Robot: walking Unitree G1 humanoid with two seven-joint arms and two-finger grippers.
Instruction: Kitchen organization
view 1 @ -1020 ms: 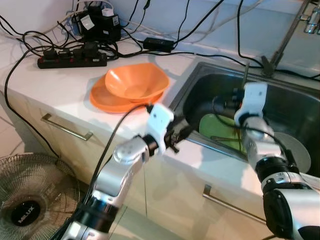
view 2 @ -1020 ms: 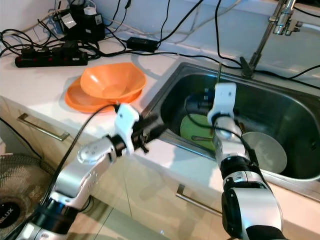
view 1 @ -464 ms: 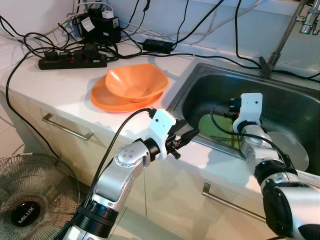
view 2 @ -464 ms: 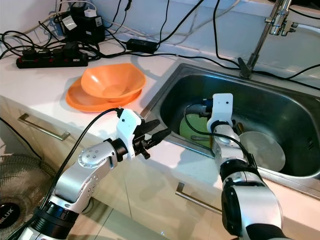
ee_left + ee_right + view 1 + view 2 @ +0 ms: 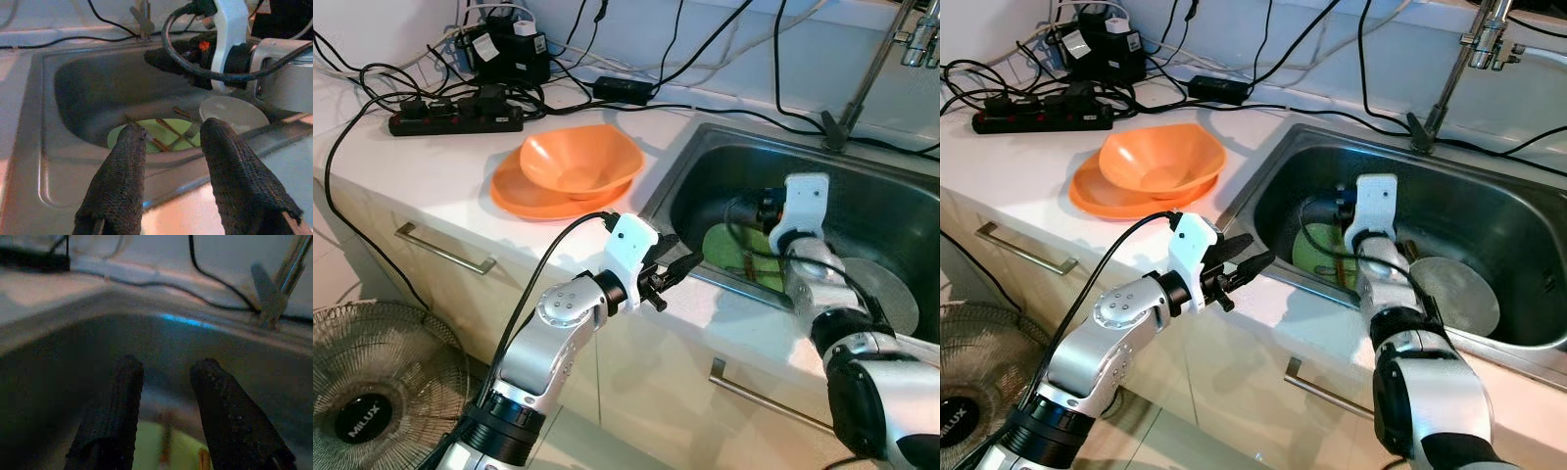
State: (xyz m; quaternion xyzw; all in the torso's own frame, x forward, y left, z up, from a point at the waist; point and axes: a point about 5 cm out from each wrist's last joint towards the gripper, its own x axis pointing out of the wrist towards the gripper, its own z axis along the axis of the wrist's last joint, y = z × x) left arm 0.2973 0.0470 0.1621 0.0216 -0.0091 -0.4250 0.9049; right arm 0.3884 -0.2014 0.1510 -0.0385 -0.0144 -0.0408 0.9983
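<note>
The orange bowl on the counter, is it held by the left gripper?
No. The orange bowl sits free on an orange plate, and the left gripper hangs open near the sink's edge.

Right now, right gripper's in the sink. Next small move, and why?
Probably lower the right gripper onto the brown-handled cutlery lying on the green plate. Its fingers are open and empty, poised above that plate inside the sink, while the left gripper hovers open at the sink's near edge.

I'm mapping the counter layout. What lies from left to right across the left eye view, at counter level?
Black power strip → orange bowl on an orange plate → green plate in the sink → grey plate.
</note>
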